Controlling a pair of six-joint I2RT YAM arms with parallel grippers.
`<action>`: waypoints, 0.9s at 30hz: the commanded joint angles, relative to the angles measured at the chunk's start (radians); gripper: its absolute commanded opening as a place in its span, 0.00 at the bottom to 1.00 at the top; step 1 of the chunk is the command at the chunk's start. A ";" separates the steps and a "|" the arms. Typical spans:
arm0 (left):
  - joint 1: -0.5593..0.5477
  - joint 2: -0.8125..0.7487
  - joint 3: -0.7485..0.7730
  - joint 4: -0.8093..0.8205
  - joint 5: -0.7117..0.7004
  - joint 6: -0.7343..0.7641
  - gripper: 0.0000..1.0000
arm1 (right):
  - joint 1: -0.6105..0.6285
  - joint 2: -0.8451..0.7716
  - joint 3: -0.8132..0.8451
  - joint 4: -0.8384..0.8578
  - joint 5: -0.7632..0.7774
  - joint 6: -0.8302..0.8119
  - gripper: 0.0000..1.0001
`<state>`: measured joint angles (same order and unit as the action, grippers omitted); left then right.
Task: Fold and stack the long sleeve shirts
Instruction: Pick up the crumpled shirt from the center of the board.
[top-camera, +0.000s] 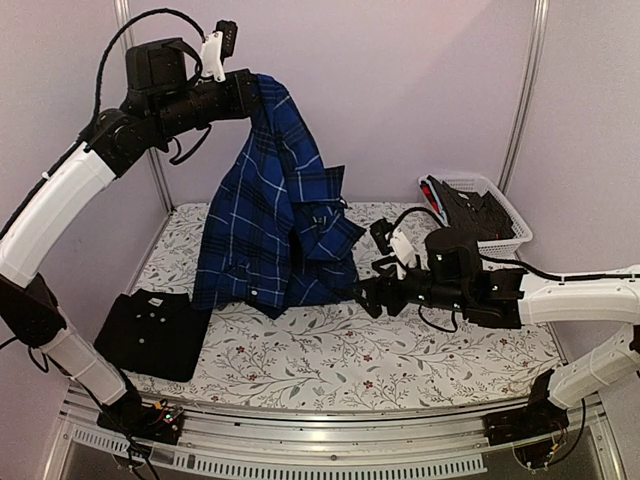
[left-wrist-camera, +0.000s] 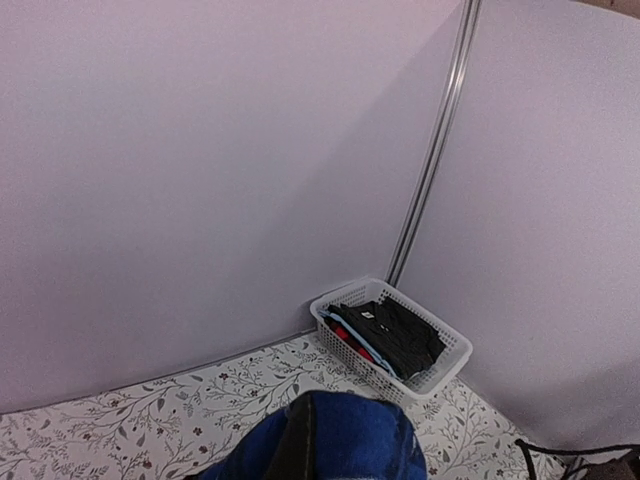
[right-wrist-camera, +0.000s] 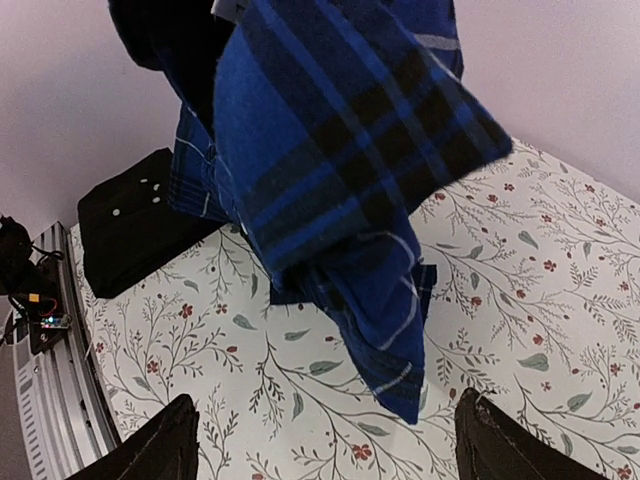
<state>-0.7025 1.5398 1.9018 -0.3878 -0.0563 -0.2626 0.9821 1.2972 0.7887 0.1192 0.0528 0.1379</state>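
So we reckon we're mid-spread: L gripper (top-camera: 245, 92) clamps the plaid shirt (top-camera: 275, 220) aloft, hem near the table (top-camera: 400, 350); R gripper (top-camera: 365, 292) gapes empty beside it. Next, R needs a lower corner.

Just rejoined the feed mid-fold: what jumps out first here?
The blue plaid shirt hangs at centre from the raised left fingers. The right fingers sit open, low beside its hem. A folded black shirt lies at the near-left corner of the table.
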 joint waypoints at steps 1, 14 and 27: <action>-0.012 0.001 0.040 0.038 0.008 -0.005 0.00 | -0.010 0.124 0.061 0.213 -0.010 -0.035 0.87; -0.009 -0.029 0.017 0.031 -0.025 0.022 0.00 | -0.027 0.282 0.258 0.152 0.275 -0.033 0.00; -0.011 -0.144 -0.035 -0.001 -0.060 0.094 0.00 | -0.027 -0.015 0.507 -0.216 0.567 -0.126 0.00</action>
<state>-0.7025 1.4586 1.8893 -0.3889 -0.1177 -0.2138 0.9554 1.3605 1.2007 0.0238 0.4866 0.0582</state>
